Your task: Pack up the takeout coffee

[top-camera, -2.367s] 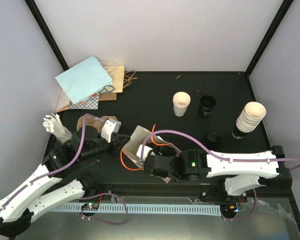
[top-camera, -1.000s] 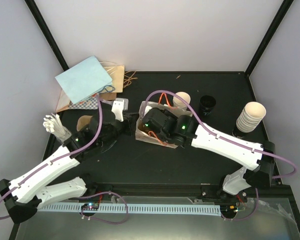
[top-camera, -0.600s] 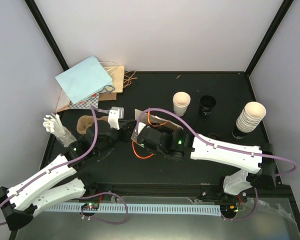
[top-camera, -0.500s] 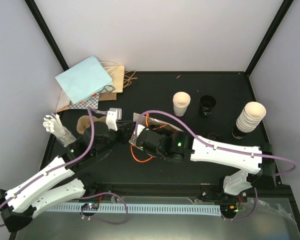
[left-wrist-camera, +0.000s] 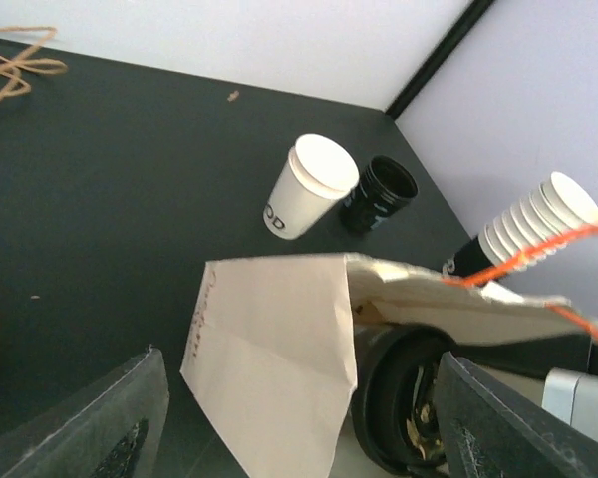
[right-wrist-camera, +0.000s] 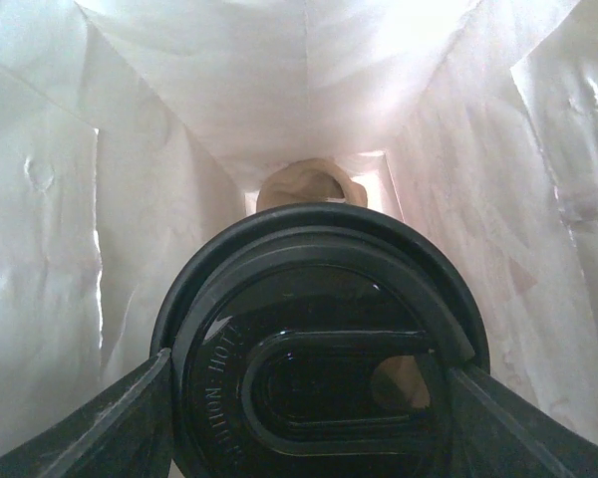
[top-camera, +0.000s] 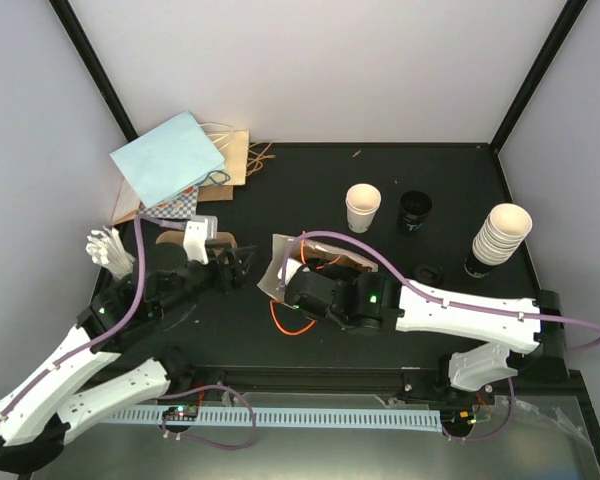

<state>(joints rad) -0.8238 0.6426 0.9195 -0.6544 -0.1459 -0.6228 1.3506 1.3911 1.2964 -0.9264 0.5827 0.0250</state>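
Presently the right hand (right-wrist-camera: 314, 438) clamps the lidded cup (right-wrist-camera: 314, 299) well inside the paper bag (right-wrist-camera: 279, 100), the left hand (top-camera: 238, 268) stands wide open and empty beside it, and the cup should be seated squarely at the bottom before release.

Black table (top-camera: 310, 175), pale walls (top-camera: 310, 70), black corner posts (top-camera: 90, 62).

Here are 1 lidded cup (right-wrist-camera: 319, 363), 1 lidless cup (top-camera: 363, 207) and 1 cup stack (top-camera: 500, 236).
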